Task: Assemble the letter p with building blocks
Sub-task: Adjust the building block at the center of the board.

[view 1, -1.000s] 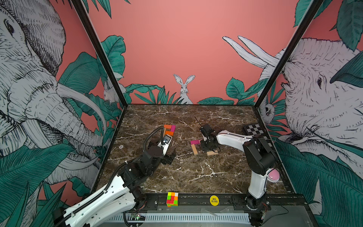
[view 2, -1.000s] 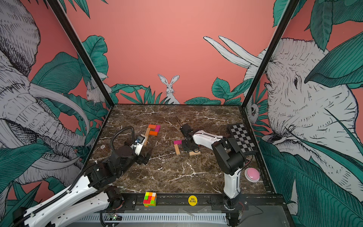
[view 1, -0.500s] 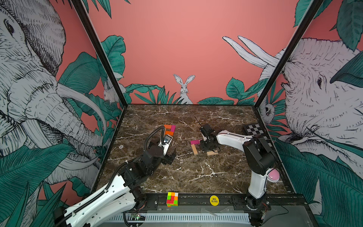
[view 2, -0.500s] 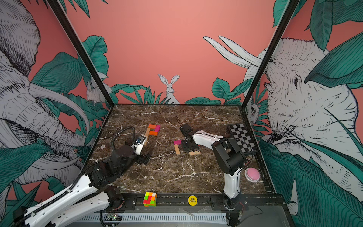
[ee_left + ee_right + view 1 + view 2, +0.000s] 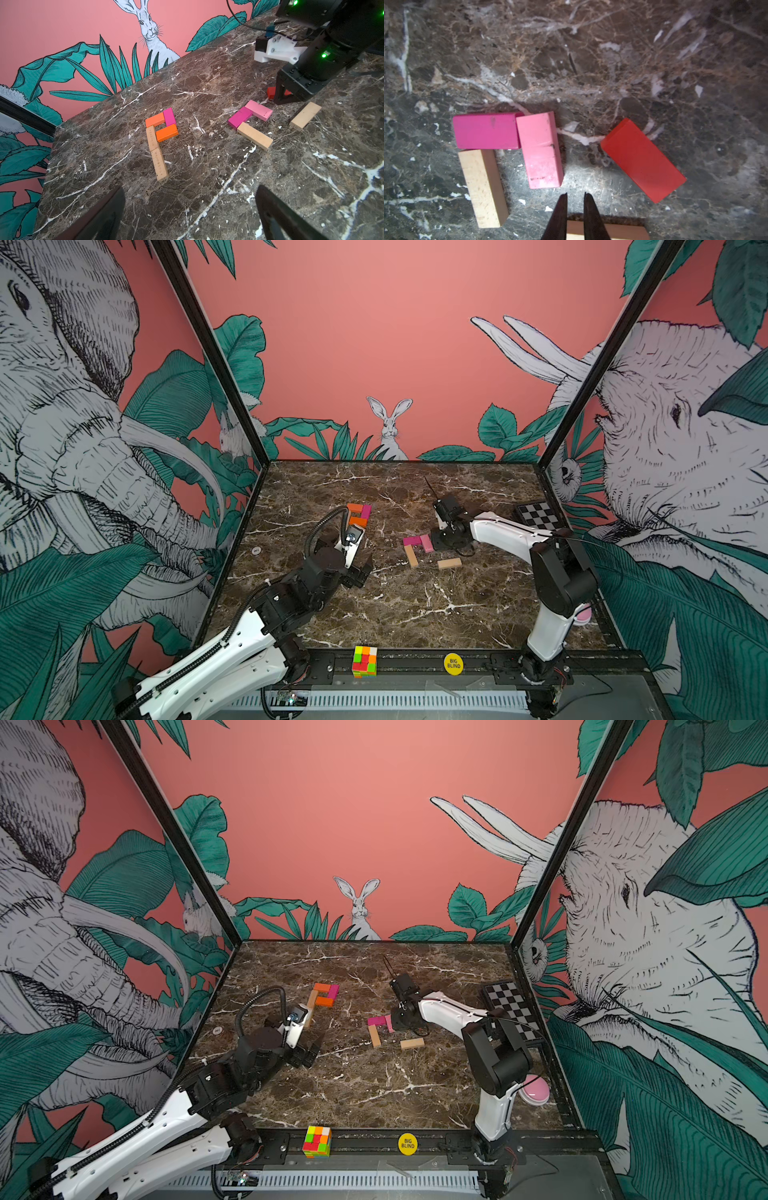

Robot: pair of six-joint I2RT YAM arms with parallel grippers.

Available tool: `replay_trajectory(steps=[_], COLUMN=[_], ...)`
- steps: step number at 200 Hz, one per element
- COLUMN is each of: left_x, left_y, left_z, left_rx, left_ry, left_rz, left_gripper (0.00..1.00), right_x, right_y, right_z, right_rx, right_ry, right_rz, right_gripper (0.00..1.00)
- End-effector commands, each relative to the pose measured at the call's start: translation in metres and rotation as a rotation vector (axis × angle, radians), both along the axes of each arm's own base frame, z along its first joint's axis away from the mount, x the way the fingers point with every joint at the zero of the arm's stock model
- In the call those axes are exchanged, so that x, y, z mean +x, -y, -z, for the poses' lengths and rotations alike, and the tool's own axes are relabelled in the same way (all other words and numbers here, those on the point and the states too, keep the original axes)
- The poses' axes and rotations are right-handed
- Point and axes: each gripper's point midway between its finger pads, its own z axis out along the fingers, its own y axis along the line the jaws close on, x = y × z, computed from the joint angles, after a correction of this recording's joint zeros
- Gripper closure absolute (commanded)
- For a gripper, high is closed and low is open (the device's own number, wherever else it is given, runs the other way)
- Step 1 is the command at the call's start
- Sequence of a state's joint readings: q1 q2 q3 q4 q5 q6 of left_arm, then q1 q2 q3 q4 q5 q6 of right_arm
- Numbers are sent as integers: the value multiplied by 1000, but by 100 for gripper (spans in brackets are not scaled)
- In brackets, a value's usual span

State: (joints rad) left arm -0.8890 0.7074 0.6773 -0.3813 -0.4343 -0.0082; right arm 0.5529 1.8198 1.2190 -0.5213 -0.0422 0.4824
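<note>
Left gripper (image 5: 189, 188): spread wide above the dark marble worktop (image 5: 207, 68).
Right gripper (image 5: 575, 195): clenched, tips just beside the flat pink wooden brick (image 5: 539, 149).

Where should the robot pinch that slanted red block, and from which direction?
From straight above, pinching the red block across its two long sides at mid-length. It lies flat on the table, so only its sides can be gripped. Both long sides are free, and the pink block comes near one corner only. The shut right tool would probably have to open and turn to match the slant.
</note>
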Motion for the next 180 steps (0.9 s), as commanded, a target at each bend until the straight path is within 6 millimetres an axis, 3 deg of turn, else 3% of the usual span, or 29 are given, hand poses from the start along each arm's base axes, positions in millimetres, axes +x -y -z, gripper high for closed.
replay_trajectory(steps=[1, 95, 180], left_x=[2, 3, 3], left_y=[1, 1, 2], left_z=[-14, -14, -14], left_rx=[-46, -46, -51], left_ry=[24, 23, 19], left_rz=[-8, -8, -6], left_gripper=[0, 0, 0], right_x=[2, 7, 7], right_y=[-2, -7, -14], right_z=[5, 23, 25], right_rx=[-10, -11, 28], right_ry=[-21, -56, -67], right_rz=[-13, -17, -17], right_gripper=[83, 84, 84])
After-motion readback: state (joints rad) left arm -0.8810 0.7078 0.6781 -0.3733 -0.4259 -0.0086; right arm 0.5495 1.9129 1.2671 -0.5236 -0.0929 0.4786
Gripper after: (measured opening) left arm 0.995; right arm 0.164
